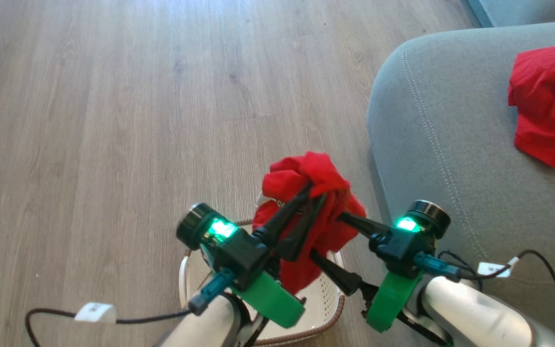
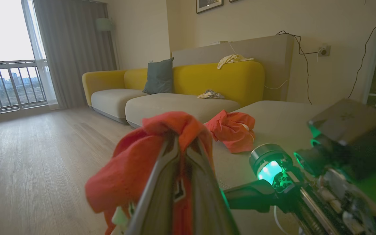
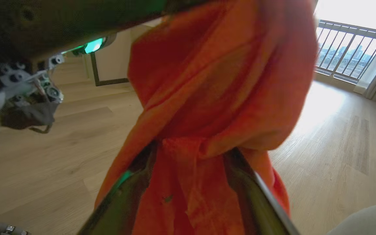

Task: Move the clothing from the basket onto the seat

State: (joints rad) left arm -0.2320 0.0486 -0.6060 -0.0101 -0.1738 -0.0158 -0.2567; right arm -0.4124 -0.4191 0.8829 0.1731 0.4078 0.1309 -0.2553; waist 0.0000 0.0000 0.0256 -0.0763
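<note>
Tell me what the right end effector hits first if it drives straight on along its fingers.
The bright red soft fabric garment hanging from the shut left end effector. It lies between the right end effector's open fingers, so contact should come almost at once, though depth is unclear.

Grey-brown wood-plank floor [image 1: 113, 120]. Long yellow-backed sofa with pale seat cushions [image 2: 181, 101] against plain cream wall [image 2: 256, 19], grey-blue throw pillow [image 2: 159, 76] on it. Tall window with balcony railing [image 2: 8, 85], bright daylight; grey curtain [image 2: 73, 49] beside it.
</note>
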